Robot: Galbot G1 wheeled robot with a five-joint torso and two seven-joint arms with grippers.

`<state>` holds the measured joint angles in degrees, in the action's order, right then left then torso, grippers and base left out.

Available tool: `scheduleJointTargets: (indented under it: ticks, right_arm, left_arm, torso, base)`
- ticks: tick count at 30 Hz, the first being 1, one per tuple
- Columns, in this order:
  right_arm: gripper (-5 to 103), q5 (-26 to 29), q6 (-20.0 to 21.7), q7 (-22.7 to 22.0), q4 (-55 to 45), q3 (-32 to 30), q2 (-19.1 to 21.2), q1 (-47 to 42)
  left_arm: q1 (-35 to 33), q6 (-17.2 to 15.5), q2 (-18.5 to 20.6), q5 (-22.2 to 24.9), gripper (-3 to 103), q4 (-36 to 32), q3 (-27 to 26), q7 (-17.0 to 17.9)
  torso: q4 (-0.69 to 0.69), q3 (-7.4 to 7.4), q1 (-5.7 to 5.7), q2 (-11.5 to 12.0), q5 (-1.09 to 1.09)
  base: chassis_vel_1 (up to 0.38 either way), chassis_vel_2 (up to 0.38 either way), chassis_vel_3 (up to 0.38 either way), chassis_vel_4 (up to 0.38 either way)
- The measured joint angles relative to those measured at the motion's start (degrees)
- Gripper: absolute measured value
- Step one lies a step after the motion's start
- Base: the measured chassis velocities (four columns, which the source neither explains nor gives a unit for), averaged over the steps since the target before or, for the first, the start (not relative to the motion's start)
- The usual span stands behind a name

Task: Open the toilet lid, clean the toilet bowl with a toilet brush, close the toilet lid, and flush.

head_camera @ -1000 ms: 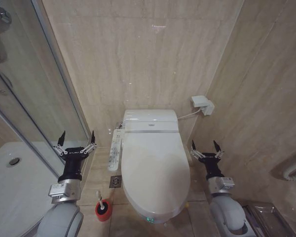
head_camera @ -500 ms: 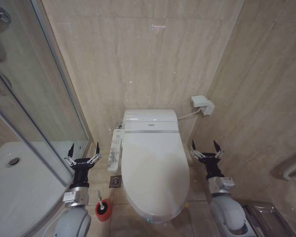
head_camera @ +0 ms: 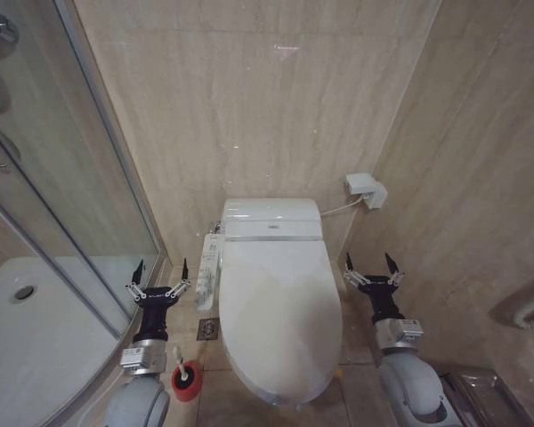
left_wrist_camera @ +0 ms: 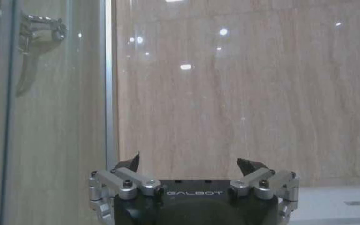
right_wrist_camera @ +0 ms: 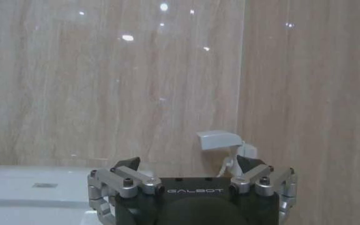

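Glossy white oval toilet lid (head_camera: 279, 311) lies shut over the bowl, long axis running 12 to 6 o'clock, narrow end toward 6. At its 9 o'clock the left gripper (head_camera: 160, 271) points up, fingers wide, empty. At 3 o'clock the right gripper (head_camera: 369, 263) stands likewise, wide and empty. Thin white-handled toilet brush (head_camera: 179, 358) stands upright in a small red cup holder (head_camera: 187, 378) at 7 o'clock.

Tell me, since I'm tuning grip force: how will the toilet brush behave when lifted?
The toilet brush has a thin white stick handle, so it is probably light and may slip between open fingers. It stands in a small red cup, which looks easy to tip if the brush drags sideways.
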<state>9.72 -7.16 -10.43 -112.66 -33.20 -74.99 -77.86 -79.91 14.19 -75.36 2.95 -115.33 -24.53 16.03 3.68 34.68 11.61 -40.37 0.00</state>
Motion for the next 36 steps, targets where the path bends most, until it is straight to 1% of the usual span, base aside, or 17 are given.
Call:
scheduleJointTargets:
  ticks: [3,5,6,8,10,11,12,15,21,31,36]
  right_arm:
    - [100,0.0,0.0,0.0,0.0,0.0,0.0,0.0]
    - [100,0.0,0.0,0.0,0.0,0.0,0.0,0.02]
    - [100,0.0,0.0,0.0,0.0,0.0,0.0,0.02]
    - [100,0.0,0.0,0.0,0.0,0.0,0.0,0.02]
    - [100,0.0,0.0,0.0,0.0,0.0,0.0,0.03]
    - [100,0.0,0.0,0.0,0.0,0.0,0.0,0.03]
    - [100,0.0,0.0,0.0,0.0,0.0,0.0,0.03]
    - [100,0.0,0.0,0.0,0.0,0.0,0.0,0.01]
    - [100,0.0,0.0,0.0,0.0,0.0,0.0,-0.01]
    - [100,0.0,0.0,0.0,0.0,0.0,0.0,0.03]
    - [100,0.0,0.0,0.0,0.0,0.0,0.0,0.01]
  left_arm:
    - [0.02,0.15,0.03,-0.04,100,0.18,0.01,-0.07]
    - [0.19,0.22,0.07,-0.1,100,0.37,-0.01,-0.1]
    - [0.19,0.22,0.07,-0.1,100,0.37,-0.01,-0.1]
    - [0.47,0.32,0.03,-0.48,100,0.69,0.06,-0.13]
    - [0.51,0.39,-0.01,-0.71,100,0.77,0.09,-0.13]
    - [0.52,0.47,-0.05,-0.91,100,0.85,0.15,-0.13]
    - [0.58,0.55,-0.08,-1.01,100,0.89,0.22,-0.15]
    - [0.54,0.59,-0.1,-1.1,100,0.93,0.32,-0.18]
    - [0.45,0.69,-0.07,-1.17,100,0.99,0.4,-0.21]
    - [0.78,1.34,0.04,-1.15,100,1.62,0.38,-0.27]
    - [1.12,1.48,0.0,-1.13,100,2.12,0.54,-0.35]
  torso:
    - [-0.01,0.0,0.0,0.0,0.0]
    - [-0.04,0.01,0.03,0.01,0.01]
    - [-0.04,0.01,0.03,0.01,0.01]
    - [0.01,0.03,0.09,0.03,-0.02]
    - [-0.02,0.04,0.1,0.04,0.01]
    - [-0.03,0.03,0.09,0.03,0.01]
    - [0.01,0.03,0.07,0.03,-0.01]
    - [-0.01,0.01,0.02,0.02,0.01]
    - [0.0,-0.01,-0.03,-0.01,0.0]
    - [-0.02,0.03,0.07,0.02,0.0]
    - [0.0,0.0,0.0,0.01,0.0]
  base:
    - [-0.107,0.143,0.149,-0.145]
    - [-0.158,0.168,0.18,-0.19]
    - [-0.158,0.152,0.193,-0.19]
    - [-0.173,0.149,0.14,-0.148]
    - [-0.15,0.128,0.114,-0.121]
    - [-0.08,0.11,0.047,-0.015]
    - [0.0,0.0,0.0,0.0]
    - [0.012,-0.006,-0.018,0.01]
    - [0.046,-0.029,-0.036,0.032]
    - [-0.098,0.094,0.108,-0.106]
    - [-0.012,0.02,0.009,-0.012]
